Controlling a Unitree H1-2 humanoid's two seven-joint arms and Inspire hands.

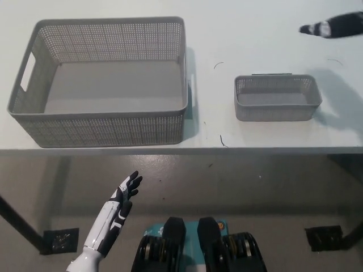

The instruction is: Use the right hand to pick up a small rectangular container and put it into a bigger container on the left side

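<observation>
A small grey mesh rectangular container (277, 97) stands on the white table (249, 39), right of centre. To its left stands a big grey mesh basket (105, 79) with nothing in it. My black right hand (333, 26) hovers at the upper right edge of the picture, above and beyond the small container and apart from it; only part of it shows, blurred. My white left hand (123, 195) rests open below the table's front edge at the lower left, holding nothing.
The table's front edge (181, 149) runs across the middle of the picture. A few thin dark marks (222, 140) lie on the table between and around the containers. Floor shows below the edge.
</observation>
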